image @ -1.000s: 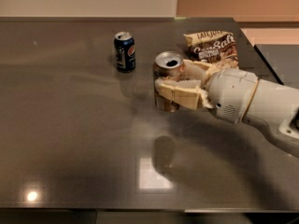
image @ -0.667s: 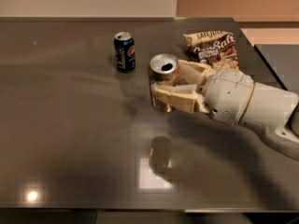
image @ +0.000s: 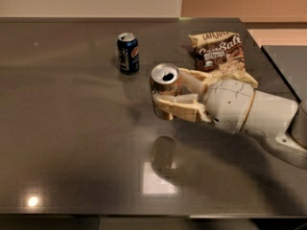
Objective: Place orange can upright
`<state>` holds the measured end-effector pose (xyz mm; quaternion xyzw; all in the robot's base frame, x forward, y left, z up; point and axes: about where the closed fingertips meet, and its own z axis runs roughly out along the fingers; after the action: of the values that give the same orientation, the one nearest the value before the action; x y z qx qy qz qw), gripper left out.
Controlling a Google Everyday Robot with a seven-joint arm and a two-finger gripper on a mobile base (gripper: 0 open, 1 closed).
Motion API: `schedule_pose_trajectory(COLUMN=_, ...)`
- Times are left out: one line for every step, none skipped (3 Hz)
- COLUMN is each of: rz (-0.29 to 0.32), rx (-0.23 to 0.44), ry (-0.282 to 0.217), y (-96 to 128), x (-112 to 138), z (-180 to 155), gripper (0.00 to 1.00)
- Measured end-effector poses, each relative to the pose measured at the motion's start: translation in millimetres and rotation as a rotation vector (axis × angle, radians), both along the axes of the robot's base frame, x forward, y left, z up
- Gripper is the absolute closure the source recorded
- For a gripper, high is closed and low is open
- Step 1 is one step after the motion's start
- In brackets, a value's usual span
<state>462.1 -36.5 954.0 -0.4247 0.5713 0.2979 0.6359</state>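
The orange can [image: 165, 82] is upright in the camera view, near the table's middle, its opened silver top showing. My gripper [image: 169, 97] reaches in from the right and is shut on the can, one cream finger [image: 178, 108] across its front and one behind. The can hangs above the table; its reflection [image: 163, 152] lies below it on the glossy surface. The lower part of the can is hidden by the front finger.
A dark blue Pepsi can [image: 128, 53] stands upright at the back, left of the gripper. A brown snack bag [image: 217, 52] lies at the back right, just behind my arm [image: 249, 110]. The dark glossy table [image: 62, 128] ends at the right [image: 268, 71] and front edges.
The gripper has moved a little to the left with the can in it and the can looks slightly lower. The Pepsi can and bag have not moved.
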Motion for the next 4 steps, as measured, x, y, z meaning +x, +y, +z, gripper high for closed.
schedule_pose_trajectory(rz=0.009, rx=0.017, ry=0.033, y=1, x=1, z=-11, gripper=1.0)
schedule_pose_trajectory(rz=0.022, rx=0.054, ry=0.074, y=3, x=2, z=-24, gripper=1.0)
schedule_pose_trajectory(rz=0.035, rx=0.087, ry=0.096, y=5, x=3, z=-34, gripper=1.0)
schedule_pose_trajectory(rz=0.036, rx=0.099, ry=0.117, y=5, x=4, z=-43, gripper=1.0)
